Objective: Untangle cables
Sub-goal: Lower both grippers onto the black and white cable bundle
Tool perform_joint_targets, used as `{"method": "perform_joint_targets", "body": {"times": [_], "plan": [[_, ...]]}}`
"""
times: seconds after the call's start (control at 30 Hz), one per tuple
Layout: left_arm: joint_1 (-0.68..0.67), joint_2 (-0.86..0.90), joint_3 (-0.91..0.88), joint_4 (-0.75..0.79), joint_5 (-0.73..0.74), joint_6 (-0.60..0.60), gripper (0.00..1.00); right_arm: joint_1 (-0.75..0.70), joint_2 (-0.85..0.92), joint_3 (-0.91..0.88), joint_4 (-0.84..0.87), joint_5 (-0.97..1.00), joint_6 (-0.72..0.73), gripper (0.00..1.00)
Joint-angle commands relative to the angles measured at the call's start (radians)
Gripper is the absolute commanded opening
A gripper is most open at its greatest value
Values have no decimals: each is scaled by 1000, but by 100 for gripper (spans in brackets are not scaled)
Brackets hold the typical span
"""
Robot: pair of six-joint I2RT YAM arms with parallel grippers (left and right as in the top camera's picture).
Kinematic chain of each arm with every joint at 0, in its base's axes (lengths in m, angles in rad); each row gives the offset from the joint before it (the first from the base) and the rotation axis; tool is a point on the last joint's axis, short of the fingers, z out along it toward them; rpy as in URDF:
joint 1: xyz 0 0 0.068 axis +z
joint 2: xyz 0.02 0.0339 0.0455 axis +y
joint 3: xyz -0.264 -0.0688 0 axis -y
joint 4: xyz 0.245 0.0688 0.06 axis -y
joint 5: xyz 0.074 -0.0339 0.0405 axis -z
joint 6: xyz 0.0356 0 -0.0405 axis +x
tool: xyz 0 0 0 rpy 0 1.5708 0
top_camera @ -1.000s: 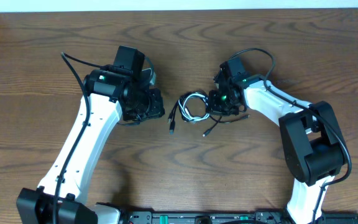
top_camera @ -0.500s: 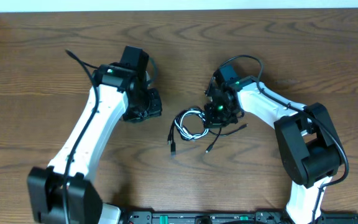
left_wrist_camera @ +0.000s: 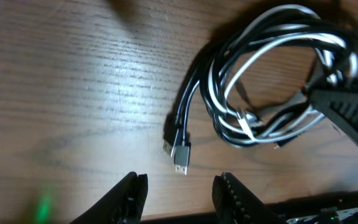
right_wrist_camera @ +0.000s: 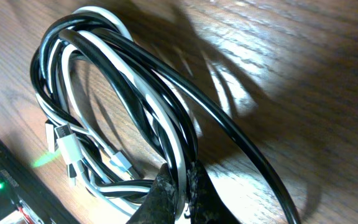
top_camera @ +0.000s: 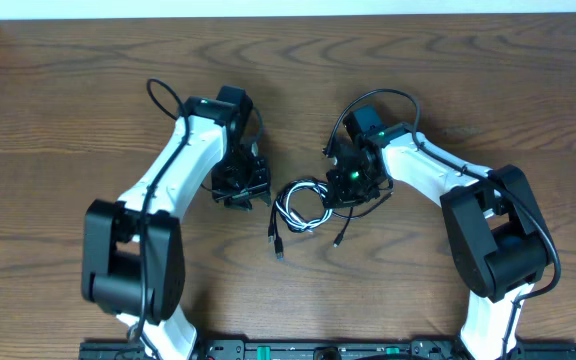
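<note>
My right gripper (right_wrist_camera: 180,185) is clenched on the cables (top_camera: 303,203), a looped tangle of 2 black cables (right_wrist_camera: 229,134) and 1 white cable (right_wrist_camera: 72,146) lying on the table (top_camera: 68,100) between my arms. My left gripper (left_wrist_camera: 180,198) hangs released near their 2 plug ends (left_wrist_camera: 179,149).

No readable text, label, brand or number appears anywhere.

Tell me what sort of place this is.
Probably a robotics lab or test bench rather than a home. A left arm and a right arm stand at one edge of a wood-grain table, and a tangle of cables lies between them.
</note>
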Motion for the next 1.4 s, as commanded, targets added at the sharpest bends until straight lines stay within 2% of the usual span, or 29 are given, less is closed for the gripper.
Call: {"method": "perform_joint_targets", "body": {"times": [0.0,0.23,0.57,0.7,0.77,0.87,0.97,1.03,1.1,1.37], "plan": [[-10,36,-5,6,16,42,41,21,14,-8,3,-42,-26,1],[-20,57,-5,54,15,61,41,40,14,-8,32,-135,-25,1],[-21,58,-12,61,-53,50,41,82,14,-8,107,-144,73,1],[-21,58,-31,62,-89,49,41,92,14,-8,116,-144,73,12],[-21,58,-42,61,-113,48,41,93,14,-8,117,-144,73,23],[-21,58,-70,61,-156,8,41,93,14,-8,117,-140,73,27],[-21,58,-103,64,-180,-22,41,93,14,-8,116,-109,73,26],[-21,58,-125,77,-180,-23,41,93,14,-8,117,-98,73,15],[-21,58,-153,103,-179,-23,41,93,14,-8,117,-98,88,11],[-20,58,-188,196,-169,-22,41,93,14,-8,131,-98,110,22]]}}
